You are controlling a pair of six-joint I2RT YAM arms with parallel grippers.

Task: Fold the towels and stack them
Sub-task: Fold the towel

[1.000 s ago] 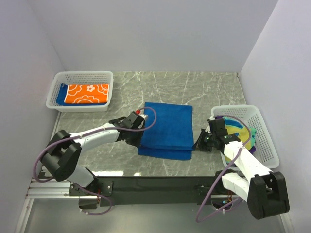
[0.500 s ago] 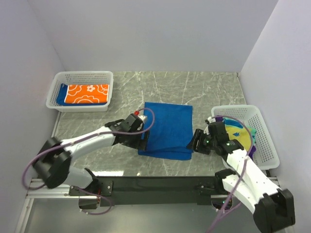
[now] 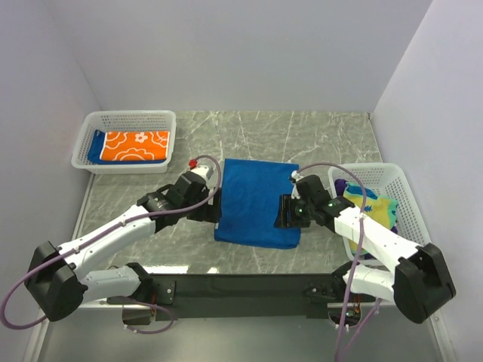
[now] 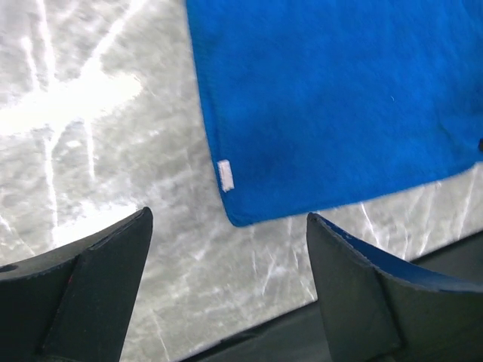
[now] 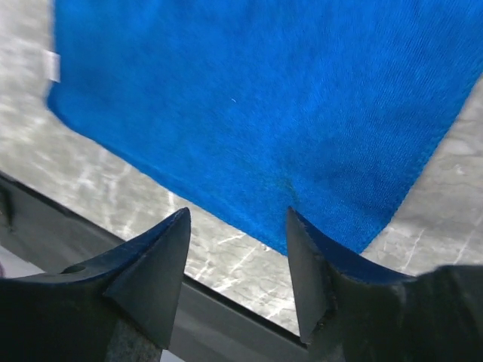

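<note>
Above blue towel (image 3: 253,204), left hand (image 4: 228,219) and right hand (image 5: 238,215) hover open

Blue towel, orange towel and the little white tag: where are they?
blue towel (image 3: 253,200): top view, the middle of its flat top.
orange towel (image 3: 136,145): top view, the middle of its flowery top.
tag (image 4: 225,175): left wrist view, the middle of the tag, on the blue towel's edge.

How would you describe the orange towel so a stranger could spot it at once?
Find the grey marble table, then the white mesh basket at its far left corner. On top inside lies the orange towel, set apart by its white flowers; the blue towel mid-table is plain.
</note>
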